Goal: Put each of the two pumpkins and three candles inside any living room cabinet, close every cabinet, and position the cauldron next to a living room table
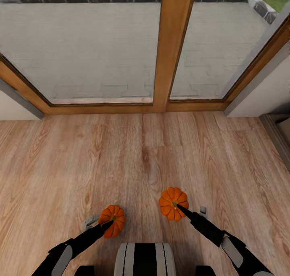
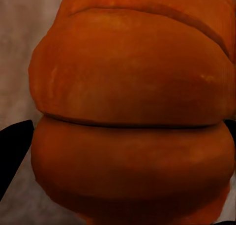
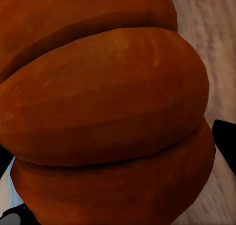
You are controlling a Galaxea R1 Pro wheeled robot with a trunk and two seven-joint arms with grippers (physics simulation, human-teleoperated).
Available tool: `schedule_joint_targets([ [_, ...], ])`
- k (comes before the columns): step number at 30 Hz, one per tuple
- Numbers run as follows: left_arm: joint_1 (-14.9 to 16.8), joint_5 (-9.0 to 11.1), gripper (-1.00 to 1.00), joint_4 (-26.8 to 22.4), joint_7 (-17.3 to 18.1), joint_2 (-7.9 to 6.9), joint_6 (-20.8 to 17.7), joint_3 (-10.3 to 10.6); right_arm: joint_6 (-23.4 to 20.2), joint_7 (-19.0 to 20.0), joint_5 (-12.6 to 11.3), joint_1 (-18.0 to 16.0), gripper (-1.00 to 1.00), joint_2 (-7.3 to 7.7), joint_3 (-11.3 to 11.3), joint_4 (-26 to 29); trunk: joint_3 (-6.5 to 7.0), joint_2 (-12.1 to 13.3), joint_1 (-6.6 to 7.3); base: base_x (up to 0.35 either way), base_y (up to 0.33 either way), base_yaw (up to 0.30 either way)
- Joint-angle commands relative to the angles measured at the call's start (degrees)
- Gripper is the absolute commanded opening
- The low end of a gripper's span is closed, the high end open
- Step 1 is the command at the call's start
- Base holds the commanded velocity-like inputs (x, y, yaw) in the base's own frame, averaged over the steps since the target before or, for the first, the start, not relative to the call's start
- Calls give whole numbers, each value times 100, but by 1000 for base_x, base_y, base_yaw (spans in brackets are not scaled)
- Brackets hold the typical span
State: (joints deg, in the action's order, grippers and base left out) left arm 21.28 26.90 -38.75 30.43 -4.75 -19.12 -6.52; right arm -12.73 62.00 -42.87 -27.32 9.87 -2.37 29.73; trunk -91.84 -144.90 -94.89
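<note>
So both pumpkins are picked up at this point, one per arm. In the head view the left gripper [image 1: 108, 223] has its jaws closed around the left pumpkin [image 1: 112, 221], and the right gripper [image 1: 180, 206] has its jaws closed around the right pumpkin [image 1: 173, 203]. Both are held out in front of the robot's trunk, above the wood plank floor [image 1: 121, 155], near each other but not touching.

The wrist views back this up: the left one shows orange ribs of the left pumpkin [image 2: 132, 116] right up against the lens with a black finger [image 2: 12, 151] at the side, and the right one shows the right pumpkin [image 3: 103, 107] the same way, dark fingertips [image 3: 225, 141] hugging its edges.

Progress-wise I'd call this early. The pumpkins are grabbed but nowhere near stowed; the robot faces a big glass door with a wooden frame [image 1: 173, 46], paving outside, and a bit of some furniture at the right edge that I can't identify. Still left as far as I can judge: get to the cabinet, put both pumpkins in, then all three candles, shut everything, move the cauldron beside the coffee table
</note>
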Motion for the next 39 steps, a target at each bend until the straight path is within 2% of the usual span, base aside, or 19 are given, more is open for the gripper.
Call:
schedule_joint_targets([
  [1, -1, -62, -100, 7, -55, 0, -13, -25, -51, 5, -54, -1, -100, 6, -27, -2, 19, 1, 2, 0, 0, 0],
  [29, -1, -27, -100, 4, -29, -55, -41, -25, -49, 39, -54, -1, -100, 10, -23, -52, 640, 38, 74, 0, 0, 0],
  [35, -1, 0, -100, -141, 551, -115, -107, -55, 35, 22, -54, -1, -100, 6, -26, -57, 773, 46, 90, 0, 0, 0],
  [36, -1, 11, -100, -154, 758, -200, -175, -64, 153, 11, -60, -1, -100, 11, -24, -61, 795, 48, 92, 0, 0, 0],
  [39, -1, 17, -100, -183, 1098, -298, -376, -74, 211, 15, -83, -1, -100, 14, -19, -71, 861, 52, 100, 0, 0, 0],
])
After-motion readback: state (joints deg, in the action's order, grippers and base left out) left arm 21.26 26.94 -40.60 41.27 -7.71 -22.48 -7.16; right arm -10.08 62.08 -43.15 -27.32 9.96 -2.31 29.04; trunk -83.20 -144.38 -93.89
